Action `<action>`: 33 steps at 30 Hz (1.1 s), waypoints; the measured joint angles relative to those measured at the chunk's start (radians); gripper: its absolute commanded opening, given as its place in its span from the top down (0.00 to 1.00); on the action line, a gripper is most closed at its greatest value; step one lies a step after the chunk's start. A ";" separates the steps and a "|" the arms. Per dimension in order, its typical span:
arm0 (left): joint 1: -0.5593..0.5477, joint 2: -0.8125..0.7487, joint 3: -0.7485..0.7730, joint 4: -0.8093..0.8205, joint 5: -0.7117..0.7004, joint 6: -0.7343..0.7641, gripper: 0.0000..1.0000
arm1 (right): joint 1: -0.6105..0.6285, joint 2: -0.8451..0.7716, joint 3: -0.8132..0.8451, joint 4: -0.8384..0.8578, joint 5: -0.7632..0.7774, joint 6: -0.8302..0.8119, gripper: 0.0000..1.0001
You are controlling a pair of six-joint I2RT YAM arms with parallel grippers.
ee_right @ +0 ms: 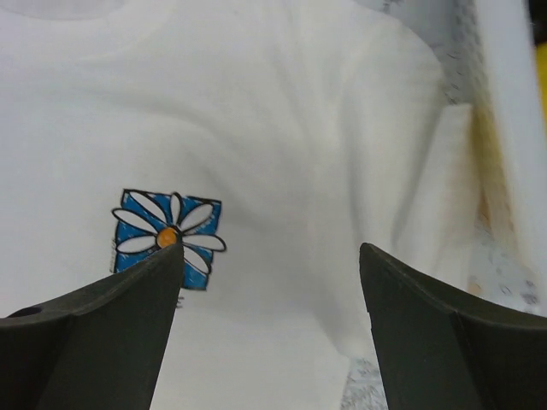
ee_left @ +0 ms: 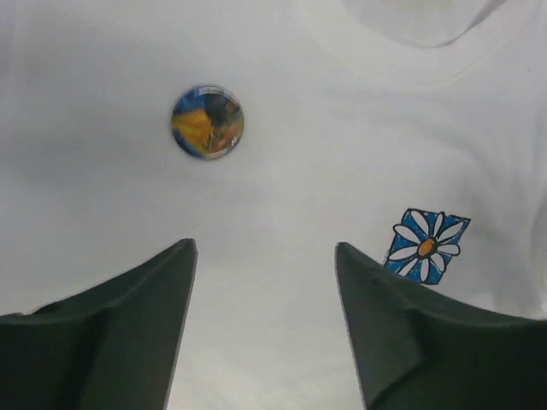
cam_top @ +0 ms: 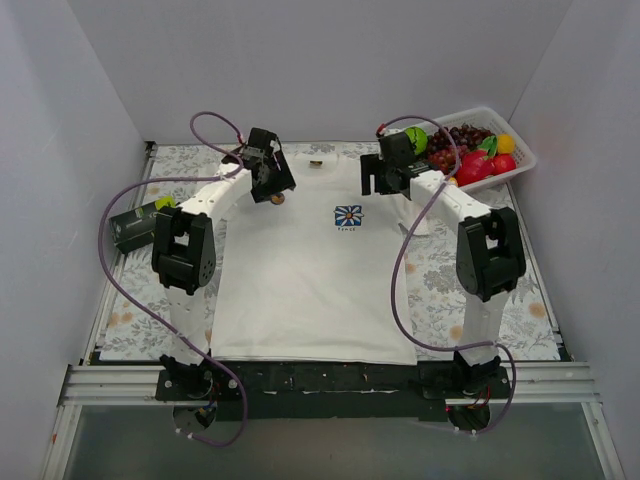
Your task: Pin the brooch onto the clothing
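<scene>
Brooch (ee_left: 208,122) flat on T-shirt (cam_top: 310,280), upper chest, below collar, left of blue flower print (ee_left: 425,246) in the top view. Left gripper (ee_left: 265,249) just short of it, jaws apart, nothing between. Right gripper (ee_right: 269,252) over the print side of the chest, jaws wide, also holding nothing.

Risks:
- Cannot tell whether pin clasped through cloth or merely lying on top. If loose: slide or flip on any brush from left fingers (ee_left: 128,316), or any tug at fabric.
- Folds near right sleeve: snag hazard for right fingers on a low move, dragging shirt and brooch along.
- Purple cable (cam_top: 398,275) low over shirt edge: same drag hazard.

Containers:
- White basket (cam_top: 522,160), far right corner: toy fruit inside, namely dark grapes, red pieces, one green, some yellow-orange.
- Dark box (cam_top: 132,228), left table edge: contents not visible.
</scene>
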 measured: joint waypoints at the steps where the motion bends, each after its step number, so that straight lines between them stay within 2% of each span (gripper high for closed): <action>1: 0.010 0.008 0.045 -0.006 0.004 0.001 0.02 | 0.012 0.043 0.045 -0.004 -0.009 -0.003 0.10; 7: 0.095 0.106 0.229 -0.005 0.018 0.018 0.02 | 0.034 0.285 0.266 -0.039 -0.053 -0.007 0.09; 12: 0.172 0.292 0.389 -0.042 0.037 0.026 0.02 | 0.029 0.443 0.417 -0.095 -0.063 -0.020 0.07; 15: 0.211 0.377 0.417 -0.056 0.052 0.028 0.02 | 0.023 0.486 0.465 -0.119 -0.065 -0.030 0.07; 28: 0.306 0.435 0.524 -0.082 0.107 0.031 0.02 | -0.015 0.629 0.690 -0.120 -0.144 -0.050 0.02; 33: 0.316 0.437 0.527 -0.082 0.134 0.043 0.02 | -0.016 0.632 0.695 -0.119 -0.169 -0.063 0.02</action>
